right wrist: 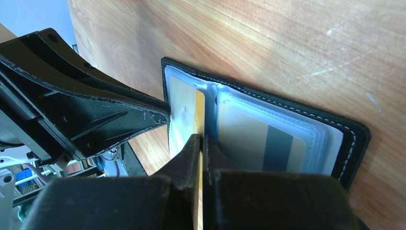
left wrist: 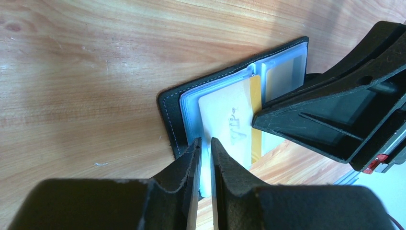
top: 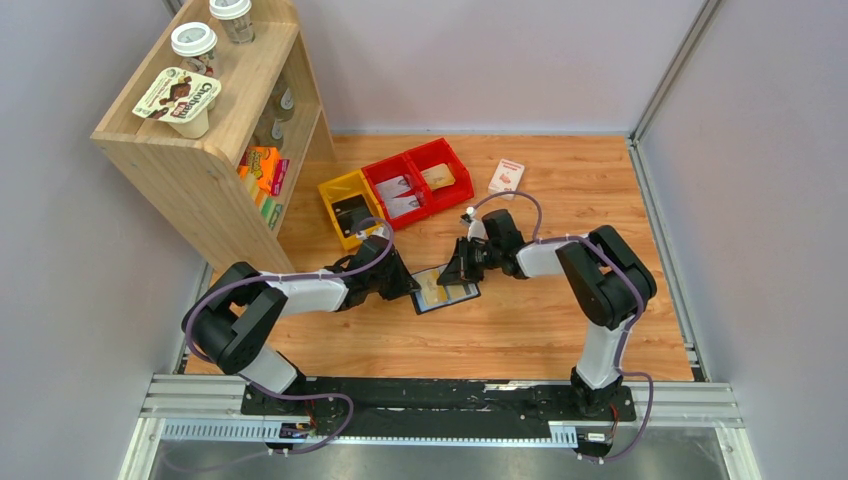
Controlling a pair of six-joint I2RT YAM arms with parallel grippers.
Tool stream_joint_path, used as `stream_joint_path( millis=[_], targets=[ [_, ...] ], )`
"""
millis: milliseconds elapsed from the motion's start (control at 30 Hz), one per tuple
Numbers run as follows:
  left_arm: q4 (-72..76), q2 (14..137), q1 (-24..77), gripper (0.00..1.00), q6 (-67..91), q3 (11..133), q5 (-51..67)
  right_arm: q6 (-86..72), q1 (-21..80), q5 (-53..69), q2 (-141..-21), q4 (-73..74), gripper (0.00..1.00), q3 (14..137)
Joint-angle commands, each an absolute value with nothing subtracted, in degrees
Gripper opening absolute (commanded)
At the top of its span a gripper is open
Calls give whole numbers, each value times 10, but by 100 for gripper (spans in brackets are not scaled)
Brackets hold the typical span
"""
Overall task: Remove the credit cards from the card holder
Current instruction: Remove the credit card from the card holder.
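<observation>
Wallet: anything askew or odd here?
One card sticks partway out of its sleeve by the fold, pinched in the right claw. The striped card beside it sits fully pocketed. The wallet lies open on the table, the left claw gripping a sleeve edge. No damage visible.

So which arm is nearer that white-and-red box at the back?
Right. The right gripper pinches a credit card in front of the box; the left gripper holds the card holder farther left.
</observation>
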State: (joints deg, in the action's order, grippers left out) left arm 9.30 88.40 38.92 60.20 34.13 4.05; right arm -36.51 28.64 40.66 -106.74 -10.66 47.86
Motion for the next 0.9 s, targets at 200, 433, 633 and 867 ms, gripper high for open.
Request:
stream_joint_path(
  millis=[200,433,633,867],
  targets=[
    [62,900,390,21,598,323,36,-331,241,367,-971,-85,0,443],
    [102,864,390,27,584,314,40,-315,230,331,-917,-40,0,433],
    [70,774,390,51,535,330,11,-338,231,311,-855,-33,0,427],
    [-40,635,388,67,441,374,-54,-396,230,299,-812,-68,0,415]
  ],
)
